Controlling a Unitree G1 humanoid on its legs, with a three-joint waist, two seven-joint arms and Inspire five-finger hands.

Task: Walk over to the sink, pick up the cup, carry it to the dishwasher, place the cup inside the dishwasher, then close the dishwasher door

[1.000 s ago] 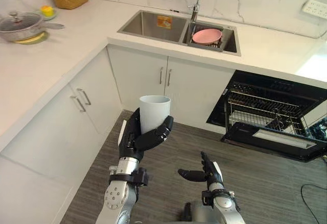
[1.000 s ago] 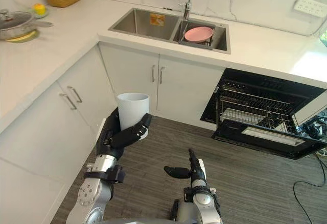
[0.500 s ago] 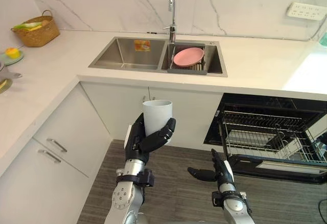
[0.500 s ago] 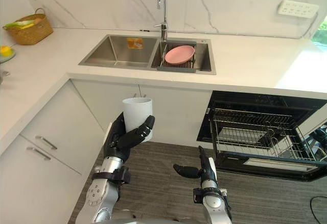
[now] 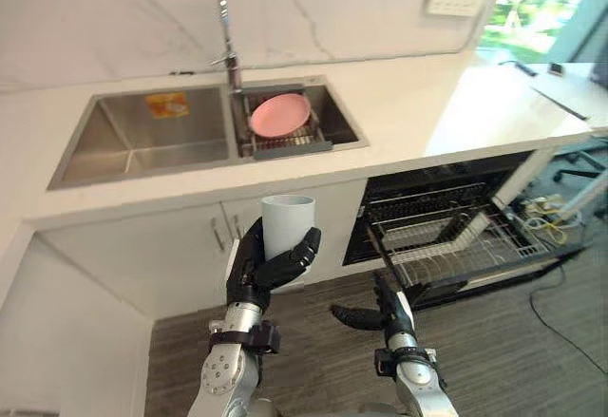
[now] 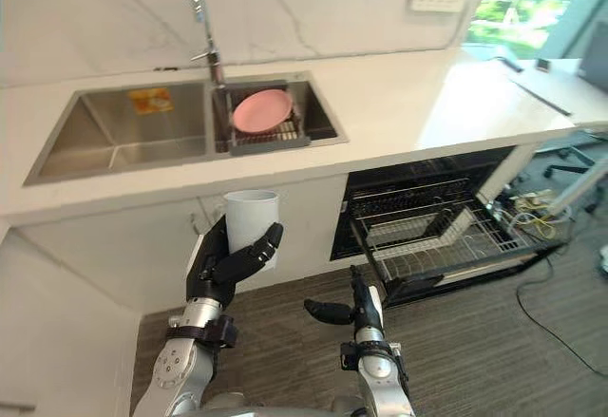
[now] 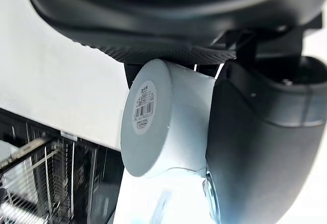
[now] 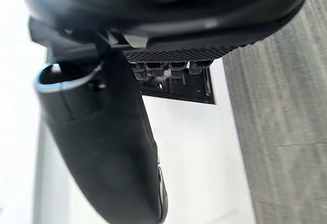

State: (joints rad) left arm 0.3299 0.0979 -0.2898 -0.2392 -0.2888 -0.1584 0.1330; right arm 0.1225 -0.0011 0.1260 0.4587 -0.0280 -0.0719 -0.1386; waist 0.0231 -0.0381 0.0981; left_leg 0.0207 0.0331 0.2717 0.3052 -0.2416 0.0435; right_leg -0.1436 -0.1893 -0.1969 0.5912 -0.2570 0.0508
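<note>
View swinging right vs 0.5 s ago: camera moving, not things. Bright window (image 5: 532, 9) now showing.
Left hand (image 5: 258, 273) still wrapping fingers + thumb round pale grey cylindrical cup (image 5: 287, 223), upright, in front of white cabinet doors (image 5: 180, 251) below steel double sink (image 5: 133, 146).
Right hand (image 5: 383, 313) staying low, fingers straight, thumb out, holding nothing.
Black dishwasher (image 5: 418, 184) standing open at right, wire rack (image 5: 456, 241) showing.
Round pink plate (image 5: 279, 114) lying in sink's right basin.
White marble-look worktop (image 5: 408, 104), grey wood-look floor (image 5: 503, 341).
</note>
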